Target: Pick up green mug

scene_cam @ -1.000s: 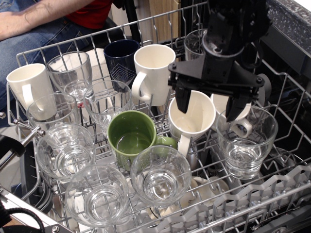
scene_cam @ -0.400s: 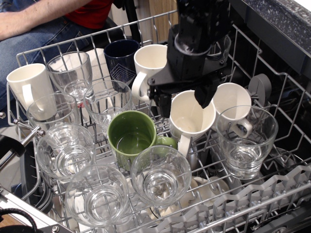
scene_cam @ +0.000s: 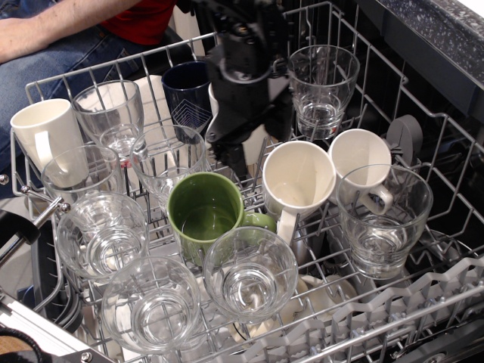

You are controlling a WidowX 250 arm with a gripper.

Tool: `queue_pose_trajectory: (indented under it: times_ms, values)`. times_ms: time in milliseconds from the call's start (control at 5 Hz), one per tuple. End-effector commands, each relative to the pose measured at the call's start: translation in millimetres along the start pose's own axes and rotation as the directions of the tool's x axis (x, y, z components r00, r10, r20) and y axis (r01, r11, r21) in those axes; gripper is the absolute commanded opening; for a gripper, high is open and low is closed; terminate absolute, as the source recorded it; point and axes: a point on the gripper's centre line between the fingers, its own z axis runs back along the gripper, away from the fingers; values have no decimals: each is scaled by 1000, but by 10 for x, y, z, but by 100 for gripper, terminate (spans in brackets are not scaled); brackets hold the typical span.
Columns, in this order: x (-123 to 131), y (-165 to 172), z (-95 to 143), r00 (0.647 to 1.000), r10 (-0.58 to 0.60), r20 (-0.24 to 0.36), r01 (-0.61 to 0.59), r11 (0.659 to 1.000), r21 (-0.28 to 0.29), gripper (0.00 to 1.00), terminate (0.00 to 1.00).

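Observation:
The green mug point(scene_cam: 203, 214) stands upright in the middle of the dishwasher rack point(scene_cam: 423, 310), its handle pointing right, with clear glasses touching it in front. My black gripper point(scene_cam: 255, 144) hangs just behind and slightly right of the mug, above rim height, blurred by motion. Its two fingers are spread apart and hold nothing. The gripper covers most of the cream mug standing behind the green one.
Cream mugs stand at right point(scene_cam: 297, 181), far right point(scene_cam: 361, 159) and far left point(scene_cam: 45, 132). A dark navy mug point(scene_cam: 185, 89) is at the back. Several clear glasses point(scene_cam: 249, 274) crowd the rack. A person's arm point(scene_cam: 68, 23) is at top left.
The gripper has swept left across the rack, from over the right cream mug to behind the green mug. A glass at the back right is now uncovered. The mugs have not moved.

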Motion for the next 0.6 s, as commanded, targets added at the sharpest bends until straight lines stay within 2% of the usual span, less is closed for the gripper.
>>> queue_pose_trajectory:
  times_ms: [0,200,400]
  values:
    - [217,-136,-104,994,36,102,-37,999,11,100,0]
    - [262,-125,-262,989,45,139,-50,998,34,100,0]
    - [313,-67,-382,989,41,143,-47,998,38,100,0]
